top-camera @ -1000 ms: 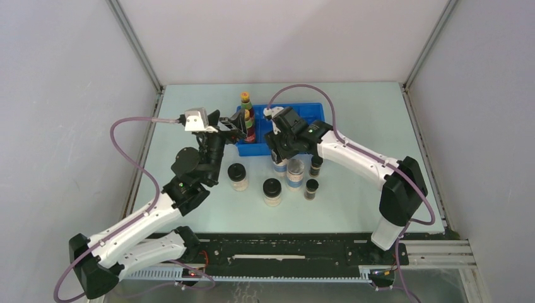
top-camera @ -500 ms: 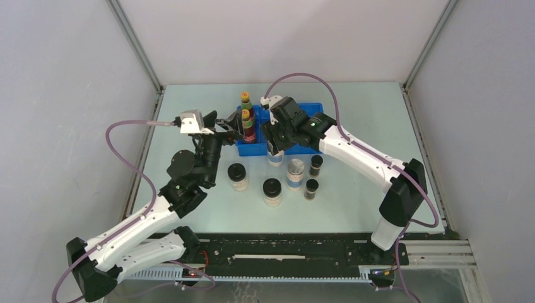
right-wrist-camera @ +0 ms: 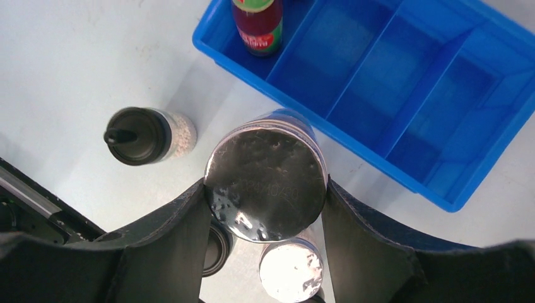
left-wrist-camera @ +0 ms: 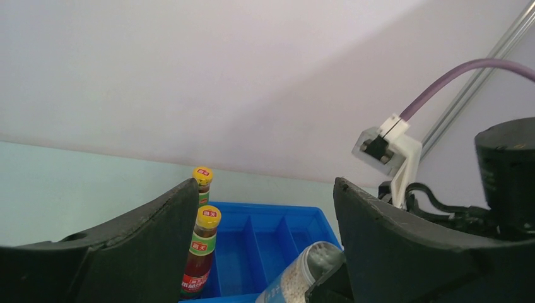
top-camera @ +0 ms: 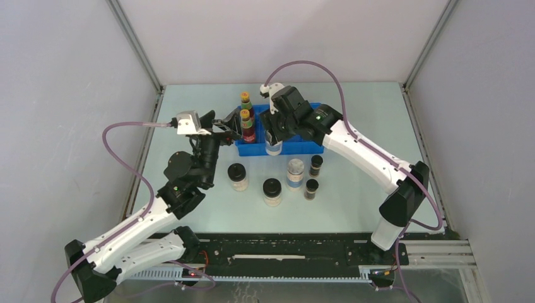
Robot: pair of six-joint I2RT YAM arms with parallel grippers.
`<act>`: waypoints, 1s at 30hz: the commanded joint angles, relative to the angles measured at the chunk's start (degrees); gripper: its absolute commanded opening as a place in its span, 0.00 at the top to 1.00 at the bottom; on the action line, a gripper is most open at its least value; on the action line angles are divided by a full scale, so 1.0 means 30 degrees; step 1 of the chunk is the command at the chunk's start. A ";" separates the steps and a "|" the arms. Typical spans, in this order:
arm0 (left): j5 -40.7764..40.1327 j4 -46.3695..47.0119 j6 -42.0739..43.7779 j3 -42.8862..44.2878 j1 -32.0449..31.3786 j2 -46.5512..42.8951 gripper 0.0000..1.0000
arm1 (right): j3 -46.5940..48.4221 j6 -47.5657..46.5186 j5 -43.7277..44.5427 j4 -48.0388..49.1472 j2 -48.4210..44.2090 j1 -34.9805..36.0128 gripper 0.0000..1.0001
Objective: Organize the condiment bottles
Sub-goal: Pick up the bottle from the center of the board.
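My right gripper [top-camera: 272, 137] is shut on a silver-lidded, blue-banded jar [right-wrist-camera: 265, 183] and holds it in the air, tilted, over the front edge of the blue tray [top-camera: 296, 149]. The jar also shows in the left wrist view [left-wrist-camera: 296, 274]. My left gripper [top-camera: 229, 127] is open and empty, just left of the tray. A red-labelled bottle [top-camera: 248, 127] stands in the tray's left compartment, the other [top-camera: 245, 101] just behind it. On the table stand the second silver-lidded jar [top-camera: 294, 172], two black-lidded jars [top-camera: 237, 175] [top-camera: 272, 190] and two dark vials [top-camera: 316, 164] [top-camera: 311, 188].
The tray's three right-hand compartments [right-wrist-camera: 404, 95] hold nothing. The jars and vials stand in a loose group in front of the tray, close under my right gripper. Grey walls close in the table at the back and sides.
My right gripper has lifted the silver-lidded jar off the table and carried it back toward the tray. My left gripper has stayed beside the red bottle.
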 commanded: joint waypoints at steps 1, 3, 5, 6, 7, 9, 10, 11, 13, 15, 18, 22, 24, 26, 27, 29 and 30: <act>-0.0415 0.0450 0.0464 -0.0366 -0.0068 -0.0356 0.17 | 0.2098 -0.0469 0.0434 0.0688 -0.0231 -0.0162 1.00; -0.0414 0.0451 0.0494 -0.0373 -0.0092 -0.0410 0.17 | 0.2672 -0.0524 0.0408 0.0617 0.0028 -0.0366 1.00; -0.0414 0.0414 0.0494 -0.0415 -0.0077 -0.0524 0.17 | 0.3140 -0.0549 0.0297 0.0620 0.0292 -0.0586 1.00; -0.0414 0.0404 0.0472 -0.0462 -0.0096 -0.0597 0.17 | 0.3418 -0.0526 0.0239 0.0571 0.0448 -0.0705 1.00; -0.0374 0.0389 0.0466 -0.0483 -0.0062 -0.0646 0.17 | 0.3676 -0.0541 0.0195 0.0524 0.0625 -0.0827 1.00; -0.0356 0.0328 0.0436 -0.0568 -0.0086 -0.0788 0.17 | 0.4134 -0.0572 0.0133 0.0518 0.0984 -0.0982 1.00; -0.0355 0.0298 0.0435 -0.0591 -0.0083 -0.0846 0.17 | 0.4352 -0.0569 0.0101 0.0506 0.1153 -0.1070 1.00; -0.0355 0.0252 0.0435 -0.0627 -0.0075 -0.0947 0.17 | 0.4566 -0.0582 0.0084 0.0472 0.1313 -0.1158 1.00; -0.0381 0.0227 0.0392 -0.0742 -0.0075 -0.1052 0.17 | 0.4918 -0.0637 0.0068 0.0515 0.1617 -0.1286 1.00; -0.0435 0.0230 0.0363 -0.0785 -0.0069 -0.1145 0.17 | 0.5124 -0.0703 0.0070 0.0658 0.1908 -0.1429 1.00; -0.0597 0.0293 0.0348 -0.0847 -0.0081 -0.1253 0.17 | 0.5494 -0.0946 0.0186 0.1028 0.2349 -0.1628 1.00; -0.0753 0.0511 0.0428 -0.0959 -0.0072 -0.1352 0.17 | 0.6369 -0.1119 0.0005 0.1395 0.3176 -0.2184 1.00; -0.0840 0.0581 0.0490 -0.0974 -0.0068 -0.1357 0.17 | 0.6834 -0.1127 -0.0232 0.1568 0.3661 -0.2563 1.00; -0.0909 0.0697 0.0520 -0.1028 -0.0071 -0.1356 0.17 | 0.7109 -0.1071 -0.0507 0.1871 0.4018 -0.2944 1.00; -0.0937 0.0778 0.0516 -0.1059 -0.0063 -0.1334 0.17 | 0.7239 -0.1041 -0.0660 0.2012 0.4176 -0.3143 1.00; -0.0998 0.0939 0.0480 -0.1166 -0.0065 -0.1289 0.17 | 0.7465 -0.0956 -0.0995 0.2243 0.4549 -0.3501 1.00; -0.1000 0.1045 0.0445 -0.1212 -0.0062 -0.1245 0.17 | 0.7606 -0.0958 -0.1194 0.2322 0.4734 -0.3652 1.00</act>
